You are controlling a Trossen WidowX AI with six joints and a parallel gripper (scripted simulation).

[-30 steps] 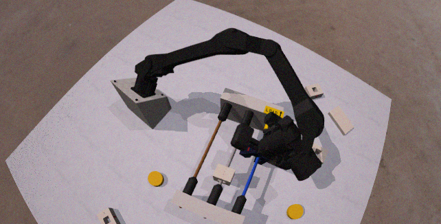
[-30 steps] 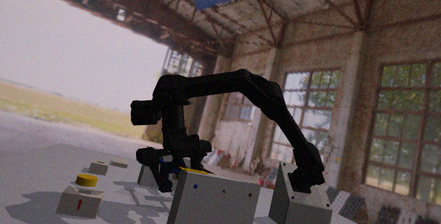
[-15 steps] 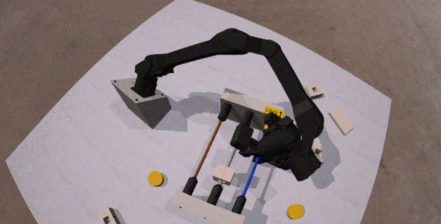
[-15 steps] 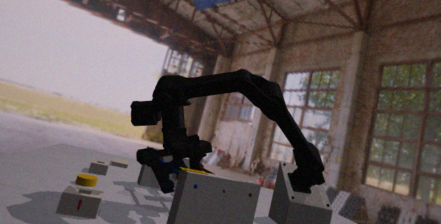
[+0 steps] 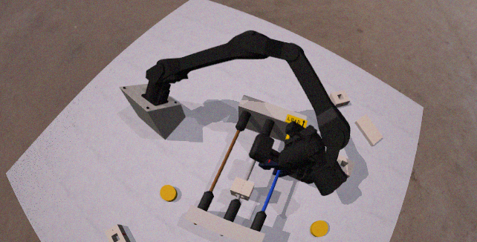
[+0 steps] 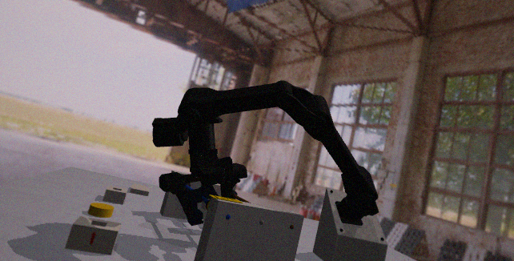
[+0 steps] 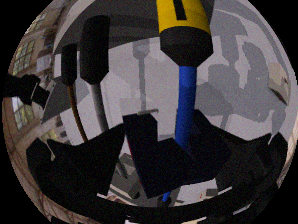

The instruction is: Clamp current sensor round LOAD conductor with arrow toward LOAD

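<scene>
The dark navy split-core sensor (image 5: 268,165) (image 7: 145,155) is at the blue LOAD conductor (image 5: 270,193) (image 7: 187,92). In the wrist view the conductor runs down between its two halves, which still show a gap at the near side. My gripper (image 5: 275,161) (image 7: 163,126) is shut on the sensor, with its fingers wide apart, one on each side. A speck of red shows on the sensor in the top view, but the arrow's direction cannot be read. The latch is hidden. The yellow LOAD marker (image 5: 296,120) (image 6: 226,198) is on the end block beside the gripper.
A brown conductor (image 5: 224,160) and a grey conductor (image 5: 250,170) run beside the blue one. A pale block (image 5: 242,187) sits on the grey one. Yellow discs (image 5: 168,193) (image 5: 319,229) and a pale flat block (image 5: 368,131) lie around the rack.
</scene>
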